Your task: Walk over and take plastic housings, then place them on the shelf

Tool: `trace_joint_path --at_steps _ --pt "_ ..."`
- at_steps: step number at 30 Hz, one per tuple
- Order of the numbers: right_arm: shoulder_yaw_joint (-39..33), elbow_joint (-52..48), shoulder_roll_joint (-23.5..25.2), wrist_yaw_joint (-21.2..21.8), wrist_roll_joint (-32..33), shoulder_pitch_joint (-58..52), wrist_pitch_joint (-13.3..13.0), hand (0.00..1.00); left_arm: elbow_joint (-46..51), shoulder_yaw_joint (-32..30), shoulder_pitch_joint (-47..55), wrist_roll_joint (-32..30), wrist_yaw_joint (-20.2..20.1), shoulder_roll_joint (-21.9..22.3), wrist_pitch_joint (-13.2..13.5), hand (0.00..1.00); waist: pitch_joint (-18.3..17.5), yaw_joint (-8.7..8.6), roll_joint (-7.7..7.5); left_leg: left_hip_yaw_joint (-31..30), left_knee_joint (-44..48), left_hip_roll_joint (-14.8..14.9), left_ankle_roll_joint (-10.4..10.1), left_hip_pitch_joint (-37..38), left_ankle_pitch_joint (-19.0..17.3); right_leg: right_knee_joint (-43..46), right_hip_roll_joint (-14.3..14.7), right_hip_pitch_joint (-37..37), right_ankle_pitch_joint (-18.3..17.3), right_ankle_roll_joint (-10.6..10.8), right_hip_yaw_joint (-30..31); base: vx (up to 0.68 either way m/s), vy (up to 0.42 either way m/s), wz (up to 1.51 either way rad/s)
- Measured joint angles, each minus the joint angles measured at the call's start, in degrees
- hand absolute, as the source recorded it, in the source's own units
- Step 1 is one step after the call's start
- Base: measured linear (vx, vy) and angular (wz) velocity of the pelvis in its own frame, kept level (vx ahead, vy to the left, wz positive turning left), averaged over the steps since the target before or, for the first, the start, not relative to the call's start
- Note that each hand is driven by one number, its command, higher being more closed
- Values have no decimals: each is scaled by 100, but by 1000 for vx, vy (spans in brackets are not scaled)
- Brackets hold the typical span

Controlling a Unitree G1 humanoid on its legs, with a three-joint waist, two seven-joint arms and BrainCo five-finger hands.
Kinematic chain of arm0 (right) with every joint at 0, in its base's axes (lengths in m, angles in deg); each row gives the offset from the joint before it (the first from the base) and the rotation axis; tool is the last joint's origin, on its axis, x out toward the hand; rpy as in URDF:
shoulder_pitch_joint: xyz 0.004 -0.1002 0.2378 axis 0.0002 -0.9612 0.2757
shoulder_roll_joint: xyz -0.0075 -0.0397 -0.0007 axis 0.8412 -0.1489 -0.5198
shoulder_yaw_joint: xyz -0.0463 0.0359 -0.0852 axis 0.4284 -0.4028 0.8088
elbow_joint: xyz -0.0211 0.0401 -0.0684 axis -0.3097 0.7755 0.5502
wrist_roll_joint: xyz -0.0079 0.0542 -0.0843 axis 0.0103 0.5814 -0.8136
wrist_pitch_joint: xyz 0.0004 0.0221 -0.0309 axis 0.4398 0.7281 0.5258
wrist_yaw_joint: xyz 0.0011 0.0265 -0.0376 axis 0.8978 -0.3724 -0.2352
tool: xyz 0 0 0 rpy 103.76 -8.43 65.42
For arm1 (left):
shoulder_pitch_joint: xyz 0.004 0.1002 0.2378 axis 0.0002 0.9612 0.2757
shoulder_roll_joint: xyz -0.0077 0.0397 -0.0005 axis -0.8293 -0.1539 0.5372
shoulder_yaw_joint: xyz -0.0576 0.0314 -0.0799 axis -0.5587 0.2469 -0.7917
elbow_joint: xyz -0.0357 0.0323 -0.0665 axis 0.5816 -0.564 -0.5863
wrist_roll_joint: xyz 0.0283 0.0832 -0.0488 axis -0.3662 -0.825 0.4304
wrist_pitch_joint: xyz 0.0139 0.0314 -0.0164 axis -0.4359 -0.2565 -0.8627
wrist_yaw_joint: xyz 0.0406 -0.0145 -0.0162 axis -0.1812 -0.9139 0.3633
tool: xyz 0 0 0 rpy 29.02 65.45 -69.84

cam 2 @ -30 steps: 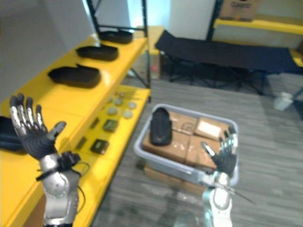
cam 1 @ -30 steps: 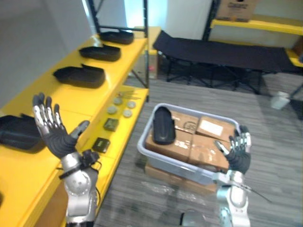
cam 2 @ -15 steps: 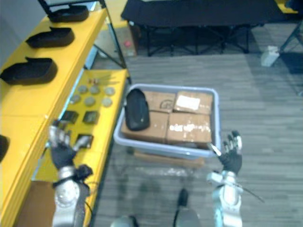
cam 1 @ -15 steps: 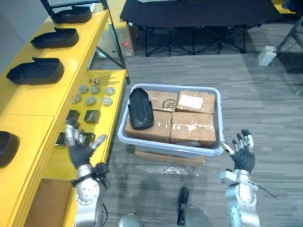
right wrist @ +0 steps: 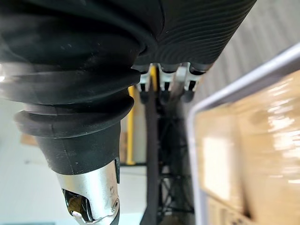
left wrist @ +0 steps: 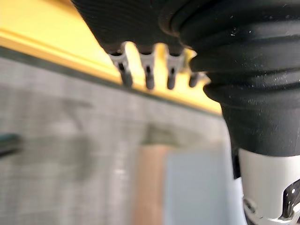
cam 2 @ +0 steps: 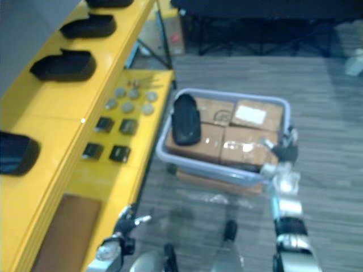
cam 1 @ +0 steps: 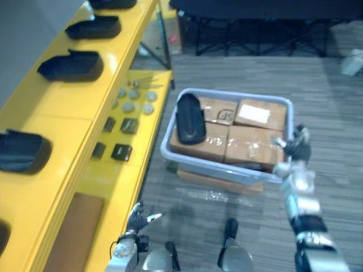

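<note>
A grey tub (cam 1: pixel 198 167) packed with taped cardboard boxes (cam 1: pixel 252 133) sits on a flat carton (cam 1: pixel 218 184) on the grey plank floor (cam 1: pixel 227 73), with small round discs (cam 1: pixel 135 103) and dark square blocks (cam 1: pixel 121 152) to its left and a black folding cot (cam 1: pixel 255 7) beyond.

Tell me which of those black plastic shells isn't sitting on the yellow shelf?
The black plastic housing lying on the brown cardboard boxes inside the grey plastic bin; the other housings sit on the yellow shelf.
</note>
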Motion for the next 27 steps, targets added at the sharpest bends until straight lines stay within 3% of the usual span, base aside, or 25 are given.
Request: trace_joint_path --at_steps 5,11,13,16,27 --pt "521 838 -720 -81 57 1127 13 0 -454 285 -61 90 -109 114 430 0 346 152 282 -401 546 1 96 -549 -152 144 -61 -148 125 29 -258 -63 32 29" --pt "928 1727 -1006 -65 213 1728 614 0 -847 303 -321 255 -231 200 917 0 419 464 427 -650 1429 8 223 -1300 -457 786 -233 -660 -32 57 -299 -111 113 14" --pt "1053 1858 -1163 -70 214 1935 771 0 -1002 343 -489 260 -251 272 1055 0 521 575 609 -711 1774 4 302 -1509 -613 1027 -321 -772 -137 80 -302 -172 172 6" --pt "1124 1932 -1258 -89 212 2194 888 0 -1128 427 -661 317 -246 271 1171 0 574 625 699 -793 2020 -28 340 -1867 -658 1097 -404 -988 -132 110 -351 -142 113 13" --pt "1628 1974 -1526 -232 111 2702 1197 0 -1236 547 -854 506 -247 280 1279 0 552 932 738 -959 2155 -74 348 -2203 -647 1300 -486 -1274 -140 113 -508 -27 59 6"
